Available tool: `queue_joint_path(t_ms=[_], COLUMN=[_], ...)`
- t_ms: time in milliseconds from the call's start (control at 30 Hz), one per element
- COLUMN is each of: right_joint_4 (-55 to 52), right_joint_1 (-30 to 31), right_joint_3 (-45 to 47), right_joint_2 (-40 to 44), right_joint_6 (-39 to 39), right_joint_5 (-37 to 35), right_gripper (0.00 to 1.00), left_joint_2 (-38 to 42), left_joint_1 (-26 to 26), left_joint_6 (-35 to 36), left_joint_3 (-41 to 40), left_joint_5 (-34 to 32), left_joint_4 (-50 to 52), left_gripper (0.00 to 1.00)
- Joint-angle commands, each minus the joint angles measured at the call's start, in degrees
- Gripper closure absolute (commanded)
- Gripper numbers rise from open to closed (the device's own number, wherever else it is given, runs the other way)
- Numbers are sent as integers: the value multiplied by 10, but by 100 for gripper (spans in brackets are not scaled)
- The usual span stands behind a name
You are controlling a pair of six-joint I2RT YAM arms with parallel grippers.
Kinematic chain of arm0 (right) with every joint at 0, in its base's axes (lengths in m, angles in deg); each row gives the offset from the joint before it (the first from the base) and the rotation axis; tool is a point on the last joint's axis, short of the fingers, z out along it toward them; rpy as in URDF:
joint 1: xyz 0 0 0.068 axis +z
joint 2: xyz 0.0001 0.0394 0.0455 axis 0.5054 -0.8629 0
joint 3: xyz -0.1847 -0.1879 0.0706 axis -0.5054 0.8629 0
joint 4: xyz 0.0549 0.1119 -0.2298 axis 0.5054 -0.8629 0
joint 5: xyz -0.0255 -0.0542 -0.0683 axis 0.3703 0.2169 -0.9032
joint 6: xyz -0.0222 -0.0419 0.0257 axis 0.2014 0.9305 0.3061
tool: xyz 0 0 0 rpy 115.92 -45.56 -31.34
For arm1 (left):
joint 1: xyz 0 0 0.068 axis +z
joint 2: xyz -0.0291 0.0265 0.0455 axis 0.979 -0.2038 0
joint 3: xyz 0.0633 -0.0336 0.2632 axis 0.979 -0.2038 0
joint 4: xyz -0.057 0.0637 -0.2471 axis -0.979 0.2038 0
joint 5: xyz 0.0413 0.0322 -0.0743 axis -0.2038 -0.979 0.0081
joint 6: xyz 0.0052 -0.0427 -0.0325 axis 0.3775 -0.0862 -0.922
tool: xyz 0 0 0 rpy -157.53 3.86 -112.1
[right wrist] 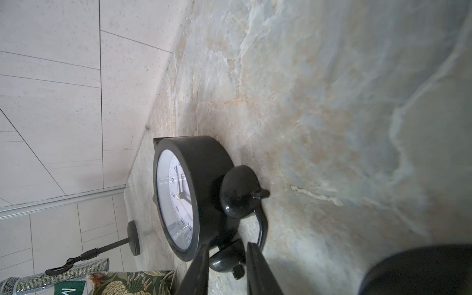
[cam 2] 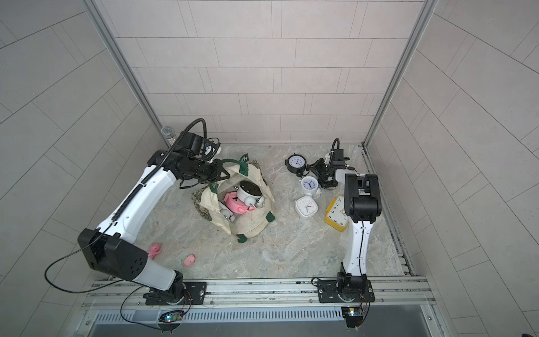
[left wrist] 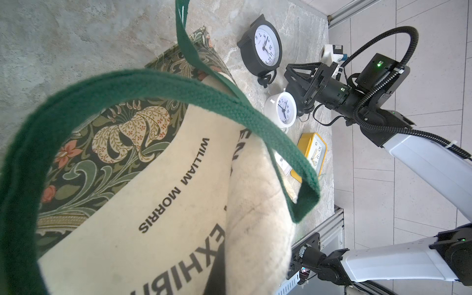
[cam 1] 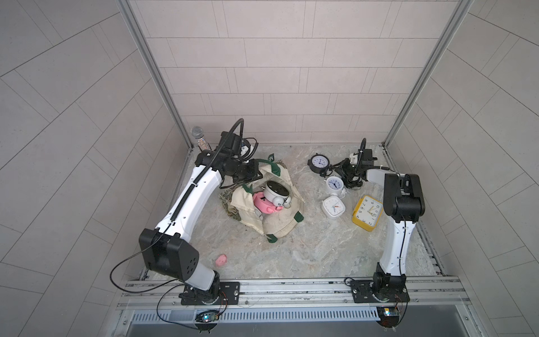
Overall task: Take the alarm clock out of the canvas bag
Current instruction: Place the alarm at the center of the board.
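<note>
— What does our bag look like?
— We see a cream canvas bag (cam 1: 280,224) with dark green trim, a green handle (left wrist: 163,84) and a leafy green-and-gold panel (left wrist: 115,132). Black letters on it read WILLIAM MORRIS. It slumps left of the table's middle, mouth gaping upward.
— And the surface around us?
— We have a grey-beige marbled table (cam 1: 306,248) boxed in by pale tiled walls. A glittery microphone (cam 1: 199,135) stands in the far left corner, and a pink scrap (cam 1: 221,259) lies near the front.
— What's inside?
— We count a white bell clock (cam 1: 275,191), dark round side up, lying against a pink clock (cam 1: 264,204), both in the bag's mouth. Outside, to the right, we find a black clock (cam 1: 319,161), a round white clock (cam 1: 333,183), a square white clock (cam 1: 333,206) and a yellow clock (cam 1: 368,213).
— The claws?
— The left claw (cam 1: 259,174) is pressed together on the green handle, holding it up. The right claw (right wrist: 226,249) has its fingers either side of a bell on the black clock; we cannot tell whether they squeeze it.
</note>
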Motion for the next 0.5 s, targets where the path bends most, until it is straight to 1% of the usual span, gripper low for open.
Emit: queue_joint_path(t_ms=[0, 200, 300, 367, 467], right_joint_4=[-11, -25, -27, -26, -11], right_joint_1=[-9, -9, -4, 6, 36], right_joint_3=[-8, -9, -3, 0, 5], right_joint_2=[38, 131, 188, 227, 283], right_joint_6=[1, 16, 38, 59, 94], right_joint_5=[4, 22, 26, 36, 69], right_gripper=[73, 73, 73, 73, 73], left_joint_2=[40, 39, 37, 36, 34], left_joint_1=[2, 2, 2, 2, 2], left_joint_6=[0, 0, -1, 0, -1], left_joint_3=[13, 9, 10, 13, 14], left_joint_5=[15, 15, 17, 18, 20], left_joint_4=[-4, -7, -9, -9, -10], left_gripper=[100, 100, 100, 100, 100])
